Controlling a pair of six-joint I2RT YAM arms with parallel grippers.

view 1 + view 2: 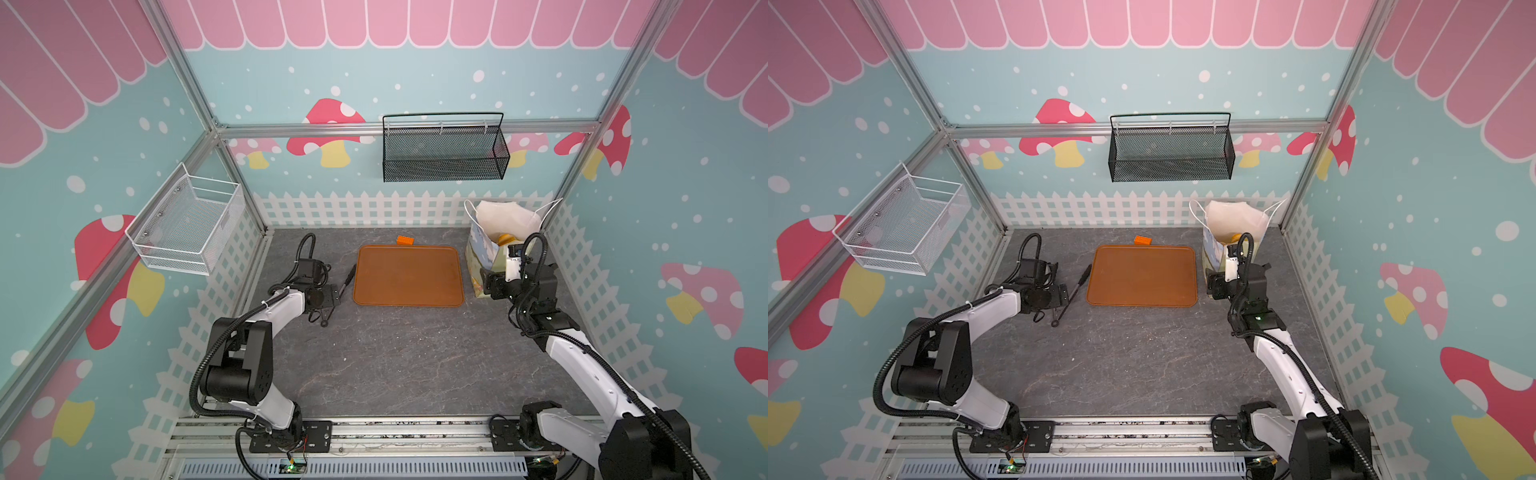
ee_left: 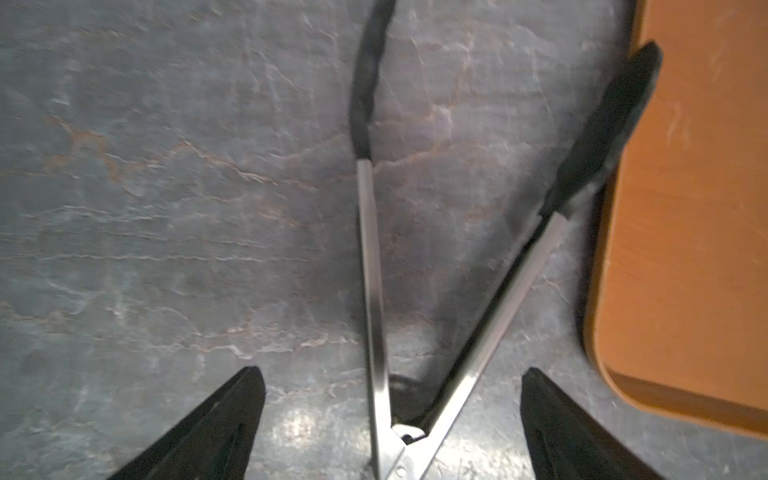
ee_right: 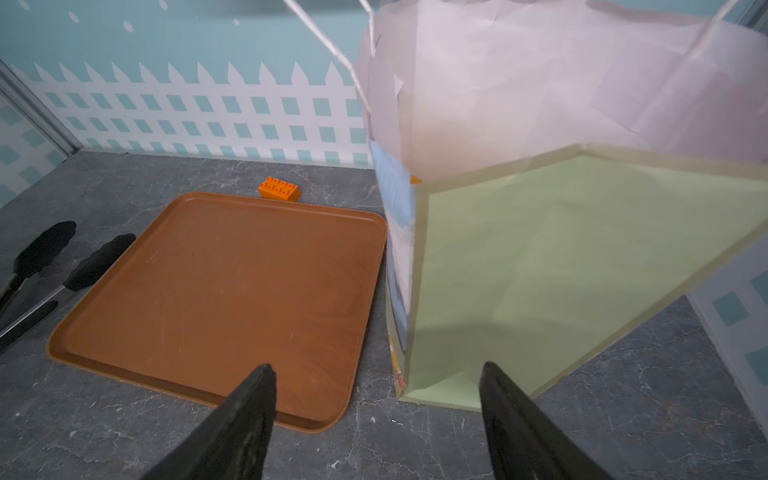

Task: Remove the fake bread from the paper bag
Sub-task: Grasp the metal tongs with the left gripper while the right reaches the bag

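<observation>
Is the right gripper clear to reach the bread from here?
Probably not directly. The right gripper sits at mid-height, open, facing the green side of the paper bag; the fake bread shows only through the open top, so it would need to rise over the rim.

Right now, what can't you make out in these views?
- Bread: both top views show only a yellow bit in the bag mouth; bag walls and right arm hide the rest.
- Right wrist view: bag's green wall hides nearly all contents.
- Tongs: left wrist view blurred, ends cut off by frame edges.
</observation>
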